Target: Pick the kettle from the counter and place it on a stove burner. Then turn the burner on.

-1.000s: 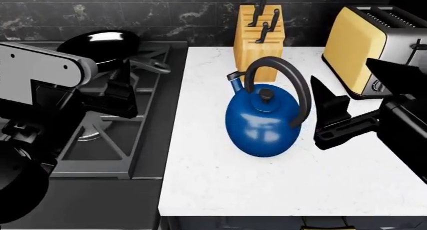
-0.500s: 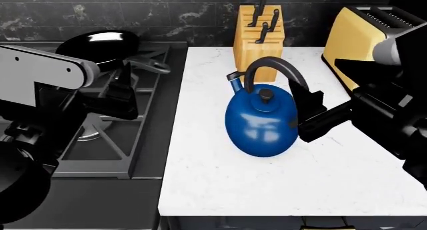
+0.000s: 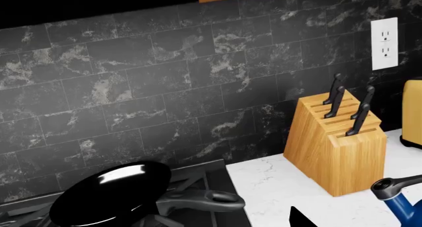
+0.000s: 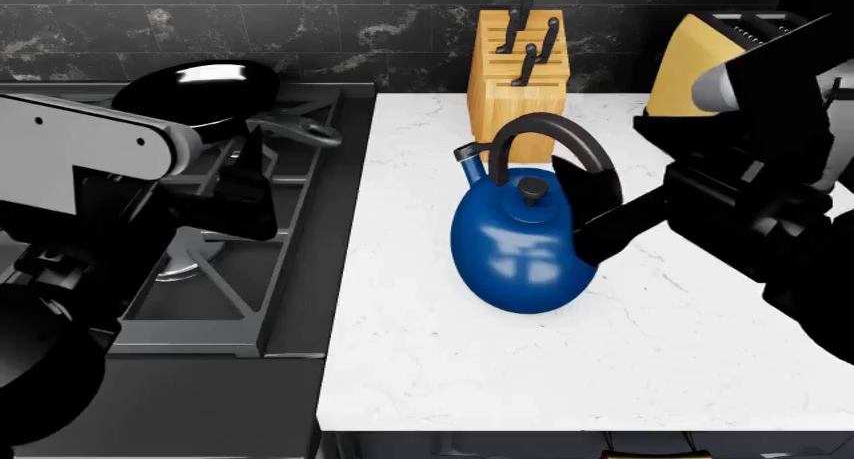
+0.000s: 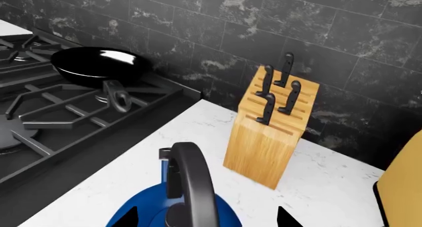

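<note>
Blue glossy body: the kettle (image 4: 521, 241) stands upright on the white counter (image 4: 441, 359), centre of the head view, with its spout toward the upper left.
Right gripper (image 4: 589, 211): jaws spread wide, the dark arched handle ahead between the fingers; nothing clamped.
Left gripper (image 4: 247, 194): over the stove (image 4: 227, 279) grates at left; opening cannot be told.
Behind: wooden knife block (image 4: 518, 74), yellow toaster (image 4: 687, 54).
Upper left: black frying pan (image 4: 200, 89).

Right gripper (image 4: 585, 211) reaches in from the right, jaws spread apart. Left gripper (image 4: 247, 194) hangs level, its state unreadable.
</note>
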Controlling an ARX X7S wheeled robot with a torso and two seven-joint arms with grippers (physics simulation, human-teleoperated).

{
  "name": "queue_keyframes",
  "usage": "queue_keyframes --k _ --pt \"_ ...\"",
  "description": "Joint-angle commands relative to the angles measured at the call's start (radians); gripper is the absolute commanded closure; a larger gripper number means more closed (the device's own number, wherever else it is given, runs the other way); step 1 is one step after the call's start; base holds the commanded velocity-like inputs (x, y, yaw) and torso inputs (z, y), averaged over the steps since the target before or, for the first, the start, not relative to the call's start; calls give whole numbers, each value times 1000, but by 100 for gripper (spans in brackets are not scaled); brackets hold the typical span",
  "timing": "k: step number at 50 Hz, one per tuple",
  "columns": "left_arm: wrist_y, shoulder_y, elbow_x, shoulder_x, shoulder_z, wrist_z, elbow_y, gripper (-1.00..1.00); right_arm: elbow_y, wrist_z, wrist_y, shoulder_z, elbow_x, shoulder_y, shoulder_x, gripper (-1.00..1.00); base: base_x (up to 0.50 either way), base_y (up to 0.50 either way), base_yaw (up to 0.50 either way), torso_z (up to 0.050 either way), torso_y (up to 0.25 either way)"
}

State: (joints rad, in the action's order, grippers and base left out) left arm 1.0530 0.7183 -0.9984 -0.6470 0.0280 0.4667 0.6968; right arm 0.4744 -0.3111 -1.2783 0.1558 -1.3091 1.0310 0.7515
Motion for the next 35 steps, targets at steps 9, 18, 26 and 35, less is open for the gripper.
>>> queue_keyframes --k 9,18,26,35 --pt "-17 8 29 4 33 -11 -26 -100 -90 139 66 132 159 43 -32 -100 0 0 0 0 0" --pt "-25 7 39 5 46 -16 -34 -100 -139 179 88 180 206 50 -46 -100 0 0 0 0 0" --pt "-36 2 49 6 56 -20 -36 -100 -177 205 107 221 245 42 -55 -100 0 0 0 0 0" --pt "-44 3 55 4 59 -23 -43 -100 -211 233 130 256 278 45 -71 -100 0 0 0 0 0"
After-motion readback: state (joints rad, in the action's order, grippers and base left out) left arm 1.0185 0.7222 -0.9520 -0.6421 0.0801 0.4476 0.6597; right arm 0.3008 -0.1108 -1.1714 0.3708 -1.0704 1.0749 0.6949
